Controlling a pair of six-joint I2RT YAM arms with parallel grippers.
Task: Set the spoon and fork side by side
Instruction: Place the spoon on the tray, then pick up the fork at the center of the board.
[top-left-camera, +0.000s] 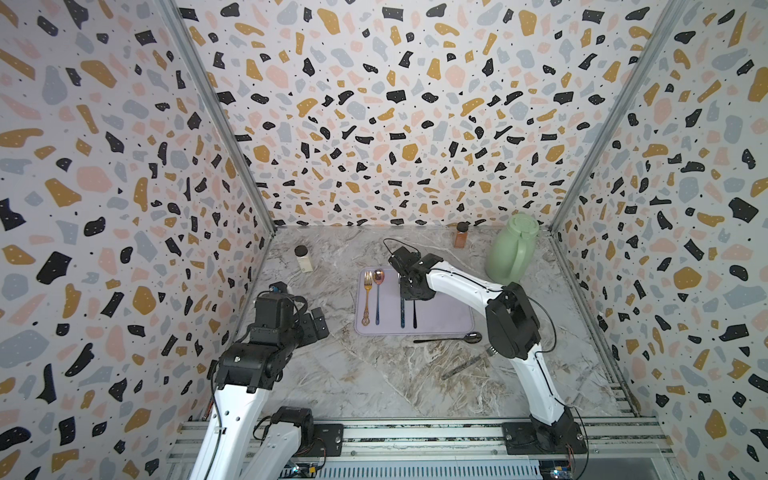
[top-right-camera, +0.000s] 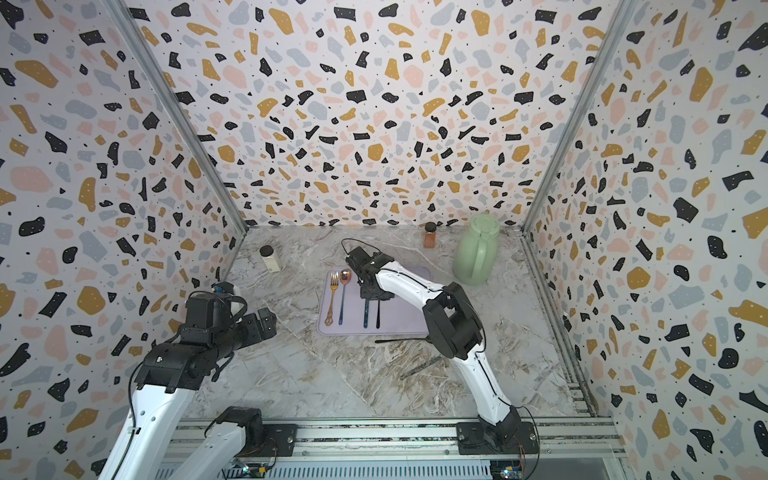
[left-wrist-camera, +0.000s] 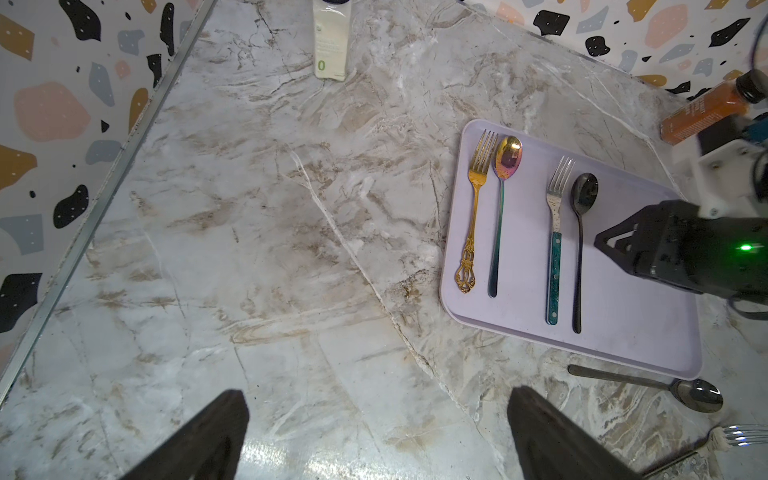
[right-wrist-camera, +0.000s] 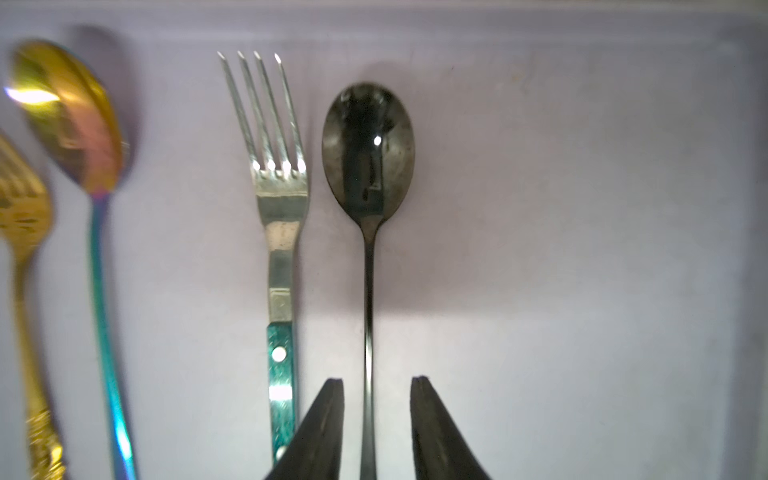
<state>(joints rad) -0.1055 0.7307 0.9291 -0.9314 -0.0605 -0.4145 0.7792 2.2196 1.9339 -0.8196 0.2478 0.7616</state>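
**Black spoon lay beside the teal fork, right jaws parted around its handle**

Room: terrazzo-print walls on three sides, with metal posts in the far corners. The marble-look tabletop was grey with tan veins, and a mounting rail ran along the near edge.

Left side: the left gripper hung over bare marble with its jaws spread wide and nothing between them. A white bottle with a black cap stood behind it, near the wall.

Centre: a lilac tray lay flat on the marble. It carried four pieces in two pairs, all heads toward the back wall. The gold fork and rainbow spoon lay close together. Some way apart from them lay the teal-handled fork and the black spoon — parallel, just beside each other, both flat on the tray.

The right gripper hovered low over the black spoon's handle. Its jaws were parted, with a visible gap on each side of the handle, so it was not pinching anything.

Right side: an orange bottle stood at the back wall and a green jug stood beside it. Off the tray's near edge, a dark spoon and a spare fork lay on the marble.
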